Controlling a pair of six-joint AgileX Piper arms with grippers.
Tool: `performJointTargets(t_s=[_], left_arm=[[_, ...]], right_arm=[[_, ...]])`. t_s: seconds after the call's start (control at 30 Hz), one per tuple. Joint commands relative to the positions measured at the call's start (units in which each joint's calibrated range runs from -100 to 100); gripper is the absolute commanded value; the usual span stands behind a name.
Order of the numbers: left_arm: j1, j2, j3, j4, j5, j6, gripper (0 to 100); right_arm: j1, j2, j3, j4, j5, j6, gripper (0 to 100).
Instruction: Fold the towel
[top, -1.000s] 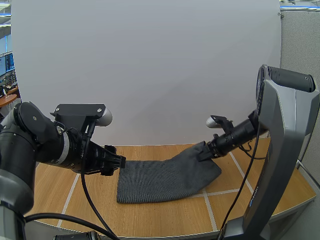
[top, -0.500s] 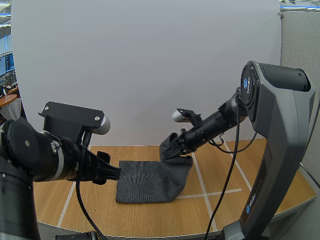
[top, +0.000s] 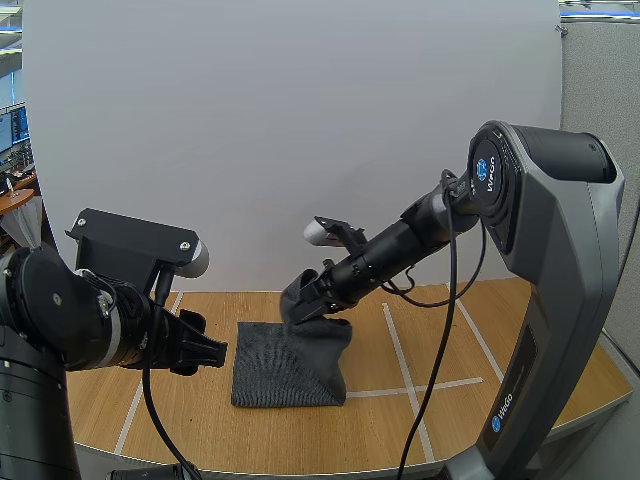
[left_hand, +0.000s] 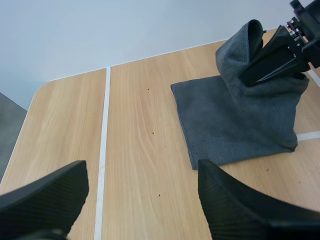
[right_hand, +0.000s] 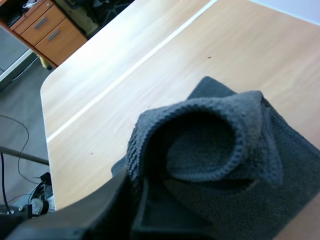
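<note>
A dark grey towel (top: 285, 368) lies on the wooden table (top: 180, 430), its left part flat. My right gripper (top: 300, 308) is shut on the towel's raised right edge and holds it above the flat part, so the cloth drapes down in a fold. In the right wrist view the bunched edge (right_hand: 210, 145) curls over my right gripper (right_hand: 137, 187). My left gripper (top: 215, 350) hovers open just left of the towel, touching nothing. Seen from the left wrist, its fingers (left_hand: 45, 192) stand wide apart over bare wood, with the towel (left_hand: 235, 120) and the right gripper (left_hand: 272, 57) beyond.
White tape lines (top: 400, 355) cross the table. The rounded left corner of the table (left_hand: 42, 92) is close to my left gripper. The right arm's large grey base (top: 560, 300) stands at the table's right side.
My right gripper has carried the towel's right edge up and leftwards over the flat part. My left gripper has drawn back a little to the left.
</note>
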Motion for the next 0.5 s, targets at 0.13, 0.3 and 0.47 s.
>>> performJointTargets(t_s=[0.13,0.3,0.47], left_arm=[[0.08,-0.32,-0.21,1.24,0.20,-1.34,100],[0.08,-0.32,-0.21,1.40,0.20,-1.34,100],[0.08,-0.32,-0.21,1.39,0.20,-1.34,100]], right_arm=[[5.61,-0.97,0.42,1.21,-3.70,0.10,0],[6.27,1.35,0.42,1.62,-7.84,0.10,0],[6.27,4.82,0.42,2.84,-8.04,-0.12,8]])
